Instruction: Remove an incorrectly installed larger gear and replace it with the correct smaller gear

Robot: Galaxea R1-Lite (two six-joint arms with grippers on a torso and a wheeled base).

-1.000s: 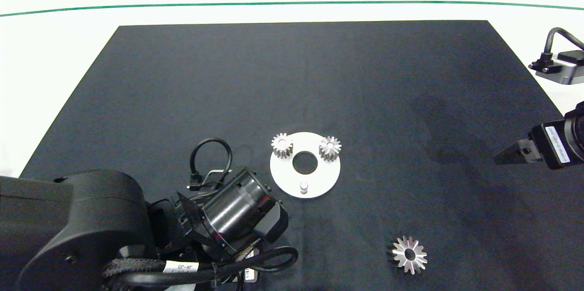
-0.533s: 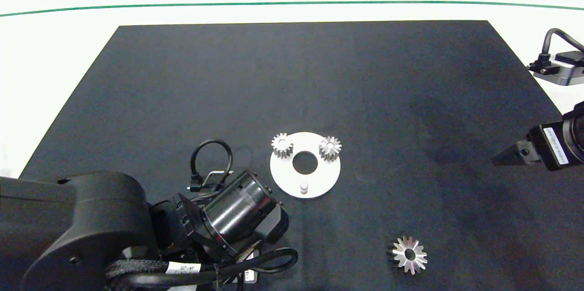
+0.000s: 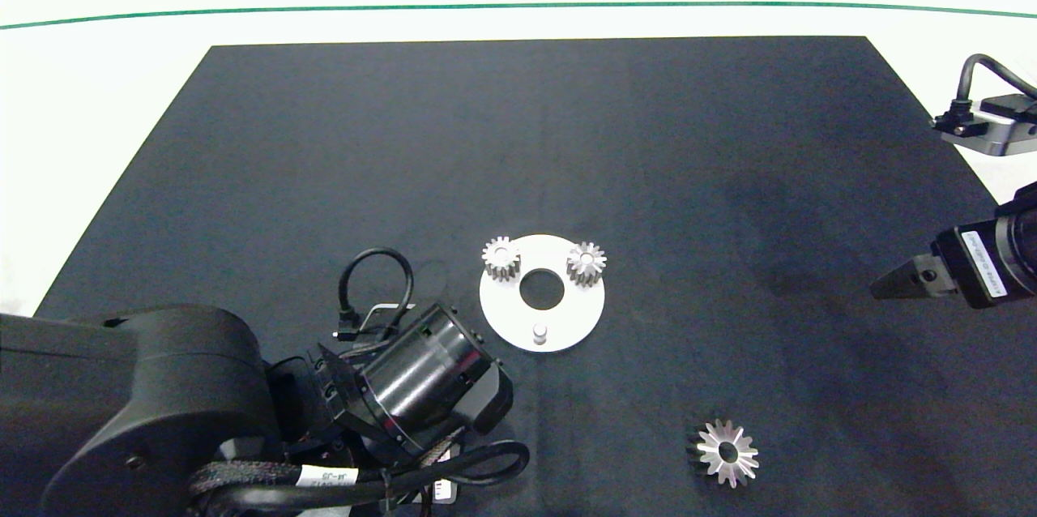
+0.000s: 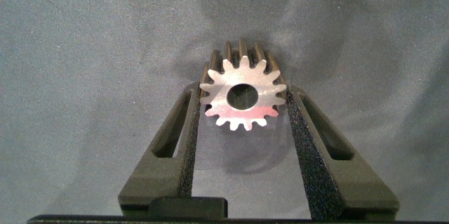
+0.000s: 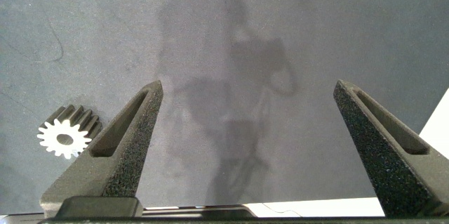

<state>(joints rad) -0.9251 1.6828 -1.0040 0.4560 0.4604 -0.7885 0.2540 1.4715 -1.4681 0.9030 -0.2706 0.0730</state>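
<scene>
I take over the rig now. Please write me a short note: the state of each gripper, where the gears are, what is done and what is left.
Left gripper: jaws shut on the smaller gear, low near the table's front-left, short of the white disc.
Right gripper: jaws open, empty, at the mat's right edge.
The larger gear lies on the black mat, front-right of the disc.
Two small gears sit on the disc's far pegs; the near peg is bare.
Done: larger gear removed, smaller gear picked up.
Left: set it on the bare peg, release.

Left arm (image 3: 146, 403) is showing a bulky matte-black shell w/ a glossy black cylinder wrist, black cables looping behind it, white label on one. Right arm (image 3: 984, 262) is wearing a white label too; grey finger (image 5: 126, 143) pads are looking coarse, slotted.
</scene>
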